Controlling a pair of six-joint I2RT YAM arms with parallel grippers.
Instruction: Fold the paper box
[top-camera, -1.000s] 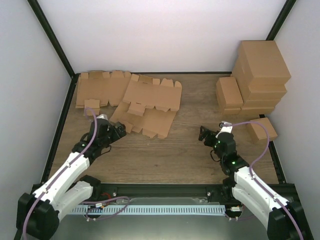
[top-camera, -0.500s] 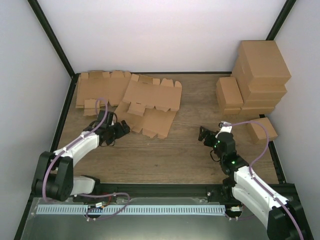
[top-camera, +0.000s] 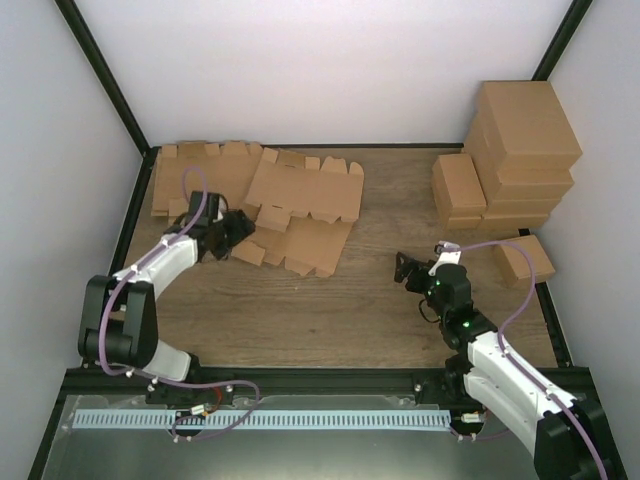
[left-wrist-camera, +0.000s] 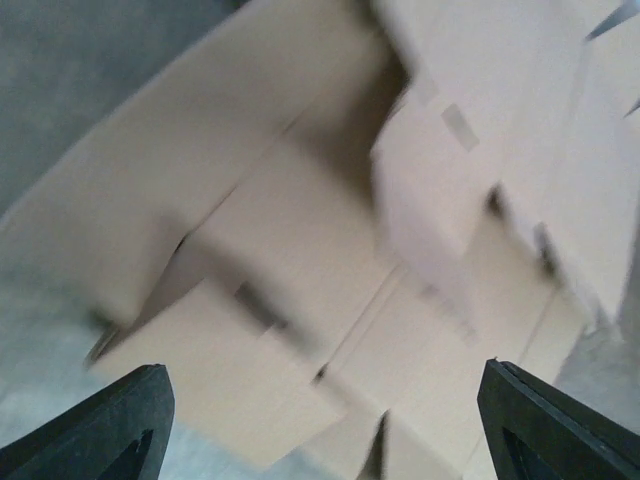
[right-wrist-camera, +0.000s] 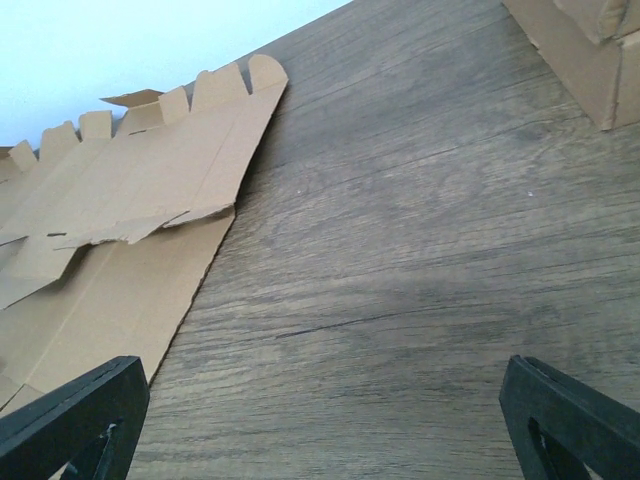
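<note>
Since every crease of the flat, brown, die-cut cardboard paper box (top-camera: 318, 243) lies unfolded, we rate the task as barely begun. The paper box rests on the far left part of the brown wood-grain table (top-camera: 330, 315), its tabbed flaps spread out. A second blank (top-camera: 305, 190) of the same plain brown cardboard overlaps its far edge. A third blank (top-camera: 200, 175) lies beside them toward the left rear corner.

We find the black two-finger left claw (top-camera: 240, 233) at the left edge of the paper box, just beside its small side flaps. In the left wrist view its jaws stand wide apart with cardboard panels directly ahead. That view is blurred and we see no grip on any flap, so we treat the claw as released.

The black two-finger right claw (top-camera: 406, 268) hovers over bare table, well apart from the paper box. Its jaws are spread wide and hold nothing.

Completed so far: none of the walls is raised and no tab is tucked. Left to do, in our judgement: secure a flap, raise the walls along the creases, and lock the tabs. The brown folded boxes (top-camera: 525, 140) stacked at the right rear indicate the target shape.
</note>
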